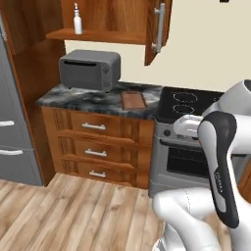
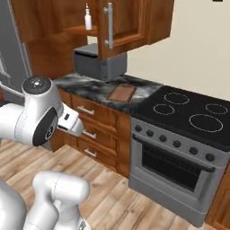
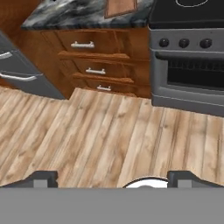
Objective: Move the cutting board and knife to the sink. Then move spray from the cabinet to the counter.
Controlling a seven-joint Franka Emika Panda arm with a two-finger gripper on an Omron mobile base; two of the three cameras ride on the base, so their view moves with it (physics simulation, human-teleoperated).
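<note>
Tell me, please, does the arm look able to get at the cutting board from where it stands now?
Probably not yet. The cutting board lies bare on the counter beside the stove, nothing on it, but the gripper hangs folded back over the wooden floor, well short of it.

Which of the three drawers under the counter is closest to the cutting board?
The top drawer, directly beneath the counter where the cutting board lies; the other two sit below it.

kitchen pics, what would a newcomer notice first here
The open wall cabinet with a small white spray bottle standing on its shelf, above a grey toaster oven on the marble counter. Next, the brown cutting board lying flat on that counter right beside the black stove. The robot's white arm fills the foreground, its fingers wide apart, holding nothing, over the wooden floor.
</note>
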